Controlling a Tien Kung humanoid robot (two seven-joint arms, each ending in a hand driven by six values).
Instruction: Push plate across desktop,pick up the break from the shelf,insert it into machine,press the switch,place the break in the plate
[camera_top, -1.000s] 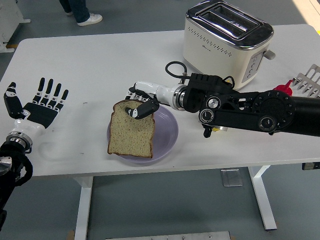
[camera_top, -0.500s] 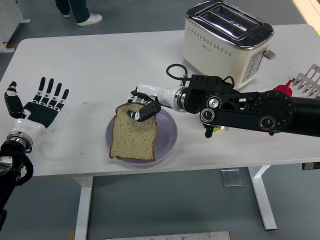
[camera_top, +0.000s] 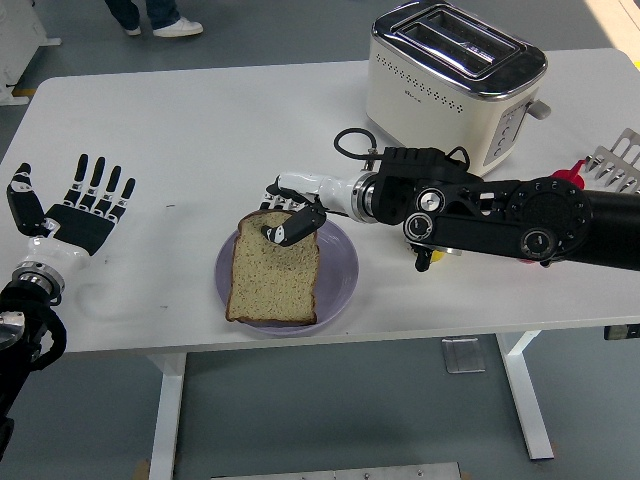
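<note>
Since a second ago the bread (camera_top: 272, 281) has swung flatter and a little right, settling onto the plate (camera_top: 340, 285). This looks like the last step, placing; next the right hand (camera_top: 288, 215) should let go and lift clear. Its fingers (camera_top: 283, 230) pinch the slice's far edge. The left hand (camera_top: 78, 210) stays spread, far left.

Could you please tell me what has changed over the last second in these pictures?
The bread slice, still pinched by the right hand, shifted right and squared up flatter on the purple plate. The left hand stayed open above the table; the toaster did not move.
</note>
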